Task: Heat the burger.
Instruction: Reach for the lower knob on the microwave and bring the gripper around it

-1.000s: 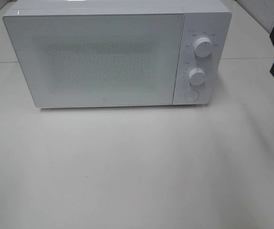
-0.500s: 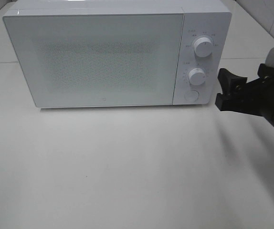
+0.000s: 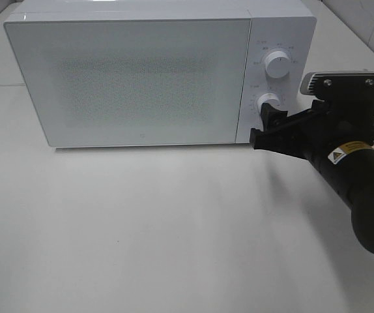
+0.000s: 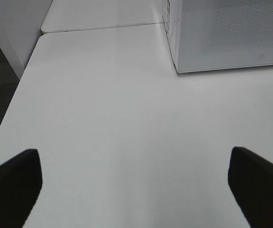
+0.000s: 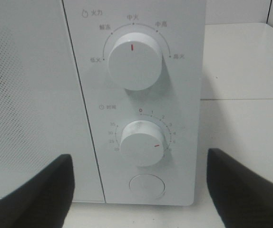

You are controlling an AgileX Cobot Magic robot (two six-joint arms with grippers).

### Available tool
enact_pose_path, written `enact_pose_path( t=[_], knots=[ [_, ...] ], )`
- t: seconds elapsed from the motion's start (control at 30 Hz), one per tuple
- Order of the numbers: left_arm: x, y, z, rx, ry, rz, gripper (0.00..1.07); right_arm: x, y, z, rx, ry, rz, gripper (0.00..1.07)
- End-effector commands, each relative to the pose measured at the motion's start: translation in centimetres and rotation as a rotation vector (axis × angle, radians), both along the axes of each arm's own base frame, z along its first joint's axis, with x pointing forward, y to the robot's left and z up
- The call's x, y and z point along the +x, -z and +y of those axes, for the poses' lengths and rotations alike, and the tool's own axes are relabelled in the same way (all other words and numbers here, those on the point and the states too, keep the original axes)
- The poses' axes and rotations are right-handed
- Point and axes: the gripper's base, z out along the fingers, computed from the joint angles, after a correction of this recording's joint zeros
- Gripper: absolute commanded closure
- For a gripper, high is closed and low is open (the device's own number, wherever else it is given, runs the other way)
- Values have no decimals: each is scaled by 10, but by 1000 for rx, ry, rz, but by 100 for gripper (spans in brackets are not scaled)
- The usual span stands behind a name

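Microwave (image 3: 141, 78) stands toward the far edge of the table (image 3: 174, 228), door shut. Right claw (image 3: 262, 127): jaws spread, gripping nothing, positioned just in front of the lower knob (image 5: 142, 142). Left claw (image 4: 136, 185): jaws spread wide above the table near its left edge. Burger: not visible in any view.
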Motion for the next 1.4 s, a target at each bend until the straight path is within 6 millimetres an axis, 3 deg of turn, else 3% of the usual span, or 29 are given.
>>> enact_pose_path(
  t=[0.03,0.6,1.4],
  knots=[
    [-3,0,-1,-17,6,-29,6,15,-11,6,9,35,-194,31],
    [-3,0,-1,-17,6,-29,6,54,9,17,-8,89,-219,31],
    [-3,0,-1,-15,5,-27,6,75,18,21,-6,104,-225,31]
  ],
)
